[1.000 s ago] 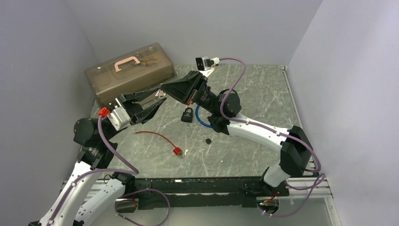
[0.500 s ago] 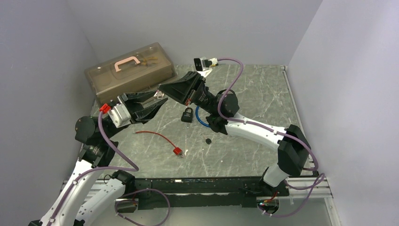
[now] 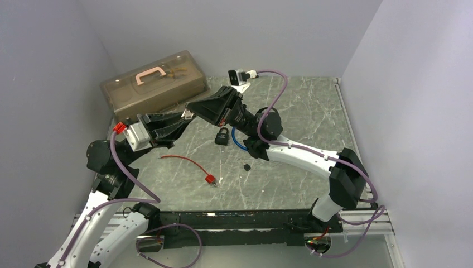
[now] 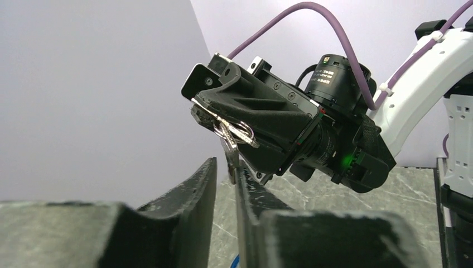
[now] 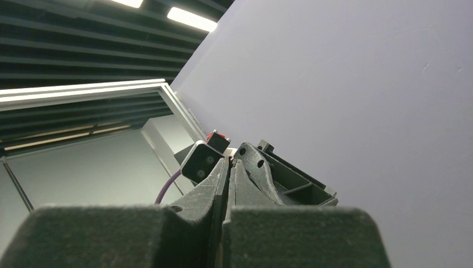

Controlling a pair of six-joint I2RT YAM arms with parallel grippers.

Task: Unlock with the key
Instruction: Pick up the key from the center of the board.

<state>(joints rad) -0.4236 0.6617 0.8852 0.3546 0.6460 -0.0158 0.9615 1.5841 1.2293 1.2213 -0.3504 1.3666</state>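
My right gripper (image 3: 192, 108) is raised above the table and shut on a bunch of silver keys on a ring (image 4: 233, 133). One key blade hangs down from it. My left gripper (image 4: 226, 166) is held up just under it, its fingers a narrow gap apart, with the key blade (image 4: 231, 162) at the tip of the right-hand finger (image 4: 245, 190). In the top view the left gripper (image 3: 184, 118) meets the right one tip to tip. The black padlock (image 3: 222, 135) lies on the table below, apart from both grippers. In the right wrist view the right gripper (image 5: 229, 163) is pressed shut.
A brown translucent box with a pink handle (image 3: 153, 84) stands at the back left. A blue loop (image 3: 239, 143) lies by the padlock. A red cord with a red tag (image 3: 210, 179) and a small black piece (image 3: 246, 167) lie in front.
My left gripper has stayed at the right gripper's tip, and its fingers have narrowed around the hanging key. The right gripper shifted slightly left.
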